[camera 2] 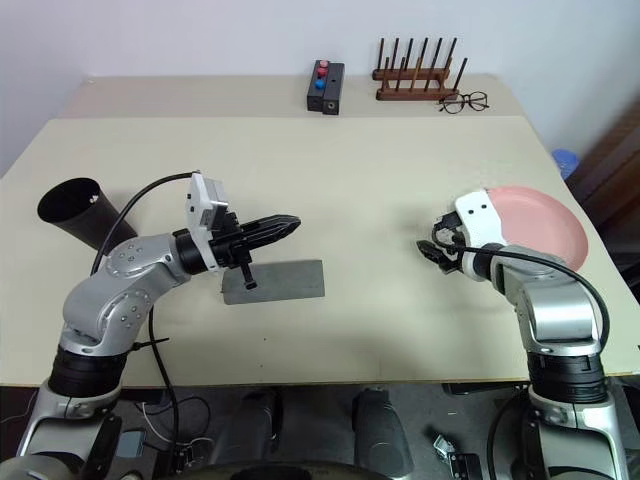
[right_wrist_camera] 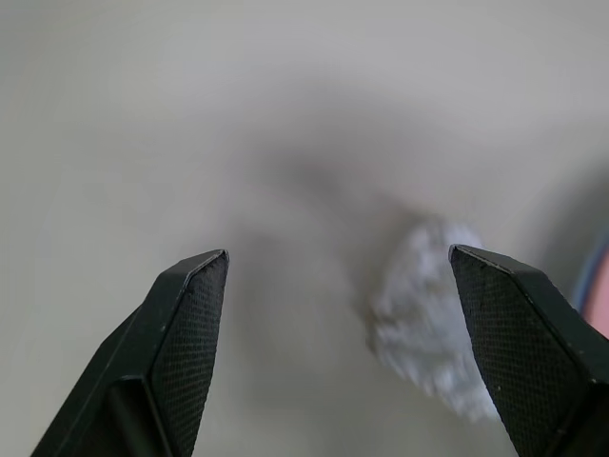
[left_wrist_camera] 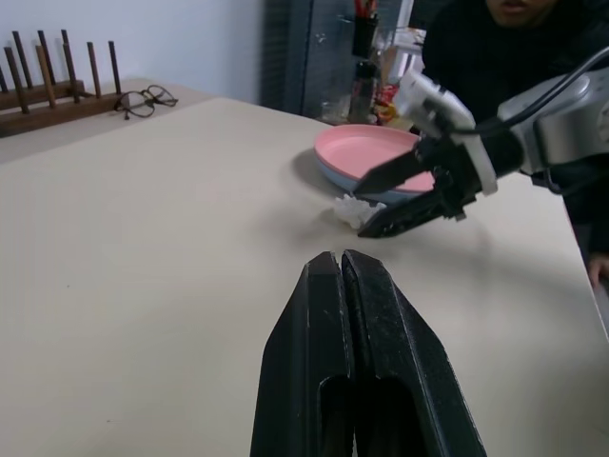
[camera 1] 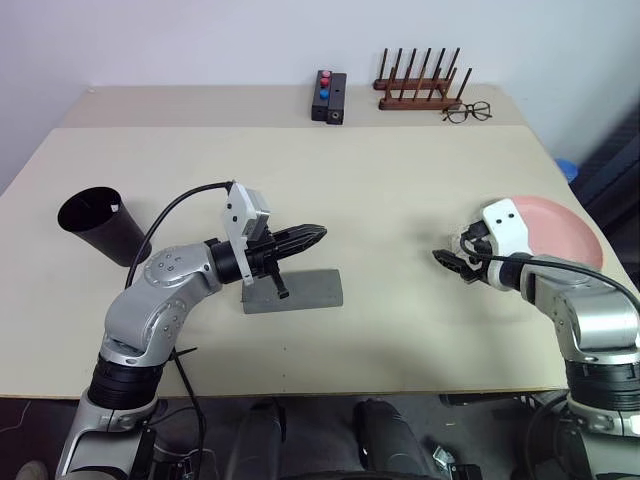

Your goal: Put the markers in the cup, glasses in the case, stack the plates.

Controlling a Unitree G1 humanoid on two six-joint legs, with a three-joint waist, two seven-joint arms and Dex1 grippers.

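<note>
On the table (camera 1: 400,200), the pink plate (camera 1: 560,232) sits at the right edge; the left wrist view reveals it stacked on the blue plate (left_wrist_camera: 335,177). Left of centre lies the grey case (camera 1: 305,290), with the black cup (camera 1: 100,224) further left. Above the case, the left gripper (camera 1: 312,236) is pressed closed, empty. Beside the plates, the right gripper (right_wrist_camera: 338,276) gapes wide around a small white crumpled lump (right_wrist_camera: 428,319), possibly tissue.
</note>
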